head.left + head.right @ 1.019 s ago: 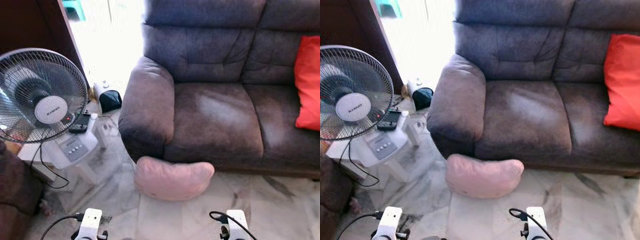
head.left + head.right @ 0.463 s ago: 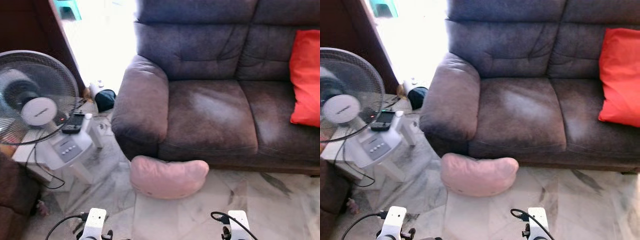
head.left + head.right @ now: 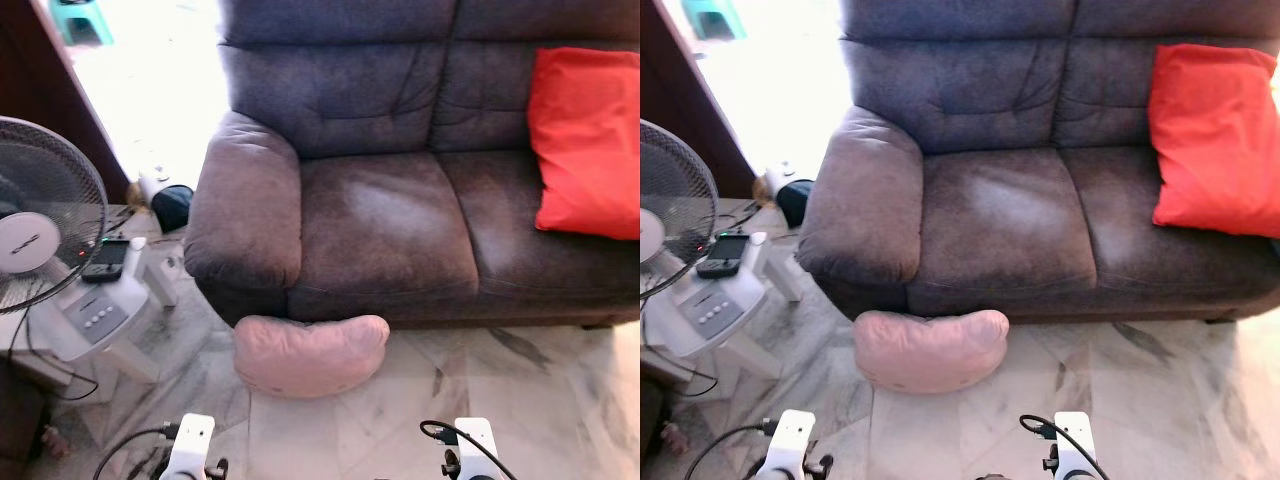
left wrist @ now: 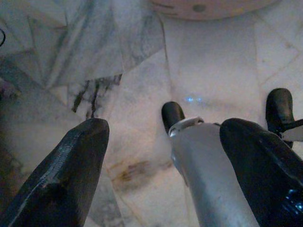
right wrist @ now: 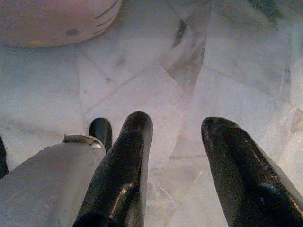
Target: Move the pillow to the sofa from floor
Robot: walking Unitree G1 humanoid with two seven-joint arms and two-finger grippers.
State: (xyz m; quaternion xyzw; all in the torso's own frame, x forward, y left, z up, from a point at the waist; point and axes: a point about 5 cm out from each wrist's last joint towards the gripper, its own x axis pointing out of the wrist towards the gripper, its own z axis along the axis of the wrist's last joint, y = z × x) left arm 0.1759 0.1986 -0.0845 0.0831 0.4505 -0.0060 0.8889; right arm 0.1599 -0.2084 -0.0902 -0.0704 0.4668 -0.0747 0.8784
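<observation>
Pillow (image 3: 308, 353) lies on the marble floor (image 3: 520, 400), touching the sofa (image 3: 390, 230) front below its armrest. Left end effector (image 4: 161, 156) and right end effector (image 5: 175, 161) hang low, fingers apart, empty. Soft pillow probably sags and may slip from a shallow pinch.

The marble floor (image 3: 520, 400), pale with grey veining, carries a pink pillow (image 3: 308, 354) lying against the foot of the sofa (image 3: 390, 230), below the armrest. The dark brown sofa stands on the floor too, with a red cushion (image 3: 585, 140) on its right seat. To the left, a white standing fan (image 3: 40, 240) rests on its base, a black cable (image 3: 60, 385) trailing beside it. A small dark object (image 3: 170, 205), perhaps a bag, sits farther back.
</observation>
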